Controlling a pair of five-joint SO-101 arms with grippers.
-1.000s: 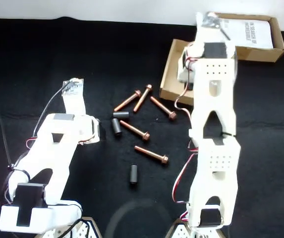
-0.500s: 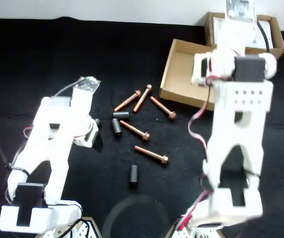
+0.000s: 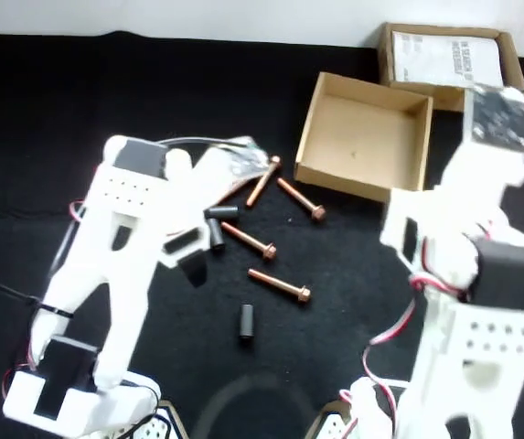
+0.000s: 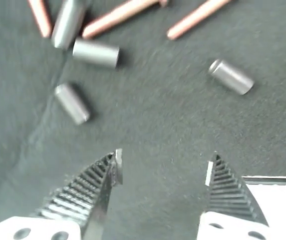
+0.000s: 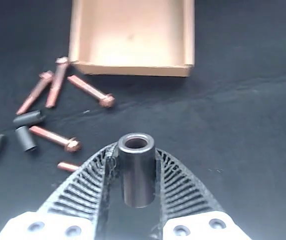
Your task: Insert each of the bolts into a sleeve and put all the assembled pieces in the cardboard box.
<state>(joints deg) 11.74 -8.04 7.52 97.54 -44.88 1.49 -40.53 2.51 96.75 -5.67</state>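
1. Grey sleeve (image 5: 137, 175) sits clamped in the right gripper (image 5: 137, 150), now pulled back from the empty cardboard box (image 3: 353, 183).
2. Left gripper (image 4: 163, 165), jaws wide and empty, has swung over loose sleeves (image 4: 95, 52); bolts (image 3: 278, 284) await insertion.

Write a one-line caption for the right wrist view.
Right gripper holds a dark sleeve, with loose bolts and the empty cardboard box beyond.

The bolts (image 3: 279, 284) are copper-toned metal with a soft shine. The sleeve (image 5: 137, 170) is dark grey metal, smooth, with a dull sheen on its wall and rim. The cardboard box (image 3: 362, 137) is plain matt brown card. The cloth (image 3: 106, 101) under them is black, matt and faintly creased. The left gripper (image 4: 163, 162) has ribbed plastic fingers (image 4: 227, 182).
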